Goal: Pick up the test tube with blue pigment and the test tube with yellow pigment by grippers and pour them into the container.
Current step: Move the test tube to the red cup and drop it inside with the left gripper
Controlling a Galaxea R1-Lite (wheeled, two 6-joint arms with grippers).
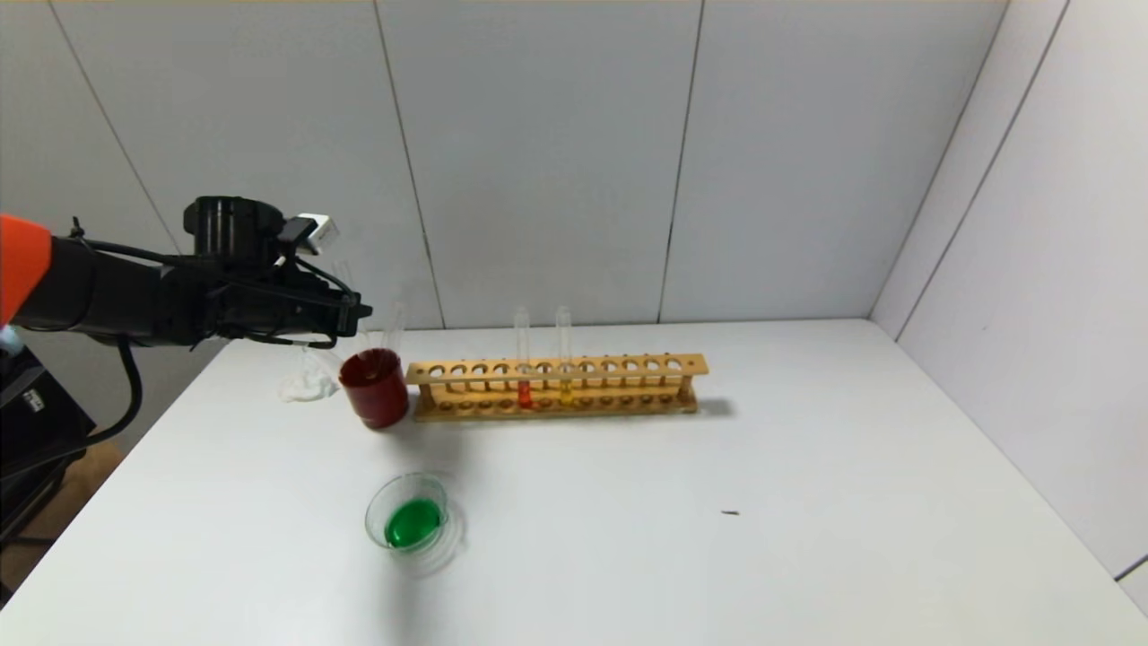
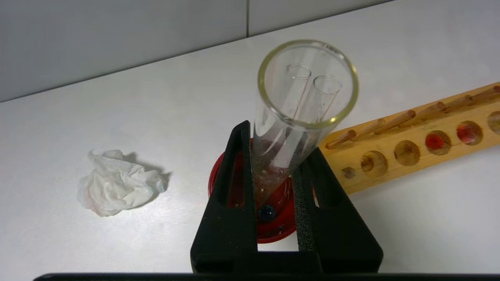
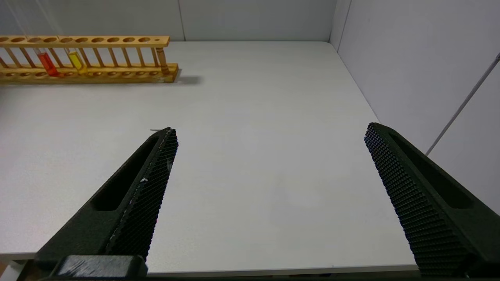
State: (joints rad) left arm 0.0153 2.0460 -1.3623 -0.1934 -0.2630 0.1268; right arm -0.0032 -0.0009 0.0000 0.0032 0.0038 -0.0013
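Now the left hand (image 2: pixel 275 183) hangs above the dark red cup (image 1: pixel 375 388), its black fingers (image 2: pixel 230 187) pinched tight on an emptied clear test tube (image 2: pixel 300 113) whose open mouth faces the wrist camera. Only a dark blue drop shows near the tube's lower end, right over the cup's red inside. Whether this is the blue-pigment tube the pictures do not settle beyond that drop. Two more empty glass tubes stand in the cup, seen through the held tube's mouth.

Just left of that hand, on the white worktop (image 1: pixel 807 502), lies a crumpled white tissue (image 2: pixel 117 181). Nearer the robot than the hand sits the container (image 1: pixel 411 519), a shallow clear glass dish holding bright green liquid, well apart from the cup.

To the right of the hand, starting just beside the cup, stretches the wooden test tube rack (image 1: pixel 556 386). Two tubes stand upright in it, with one empty hole between them near its middle: one with red-orange liquid (image 1: pixel 525 395), then the test tube with yellow pigment (image 1: pixel 566 391), well apart from the left hand.

Farther right, the right hand (image 3: pixel 269 195) hovers well above bare worktop, fingers (image 3: pixel 148 195) spread wide with nothing between them; the rack's right end lies well beyond it, off toward the left hand's side.
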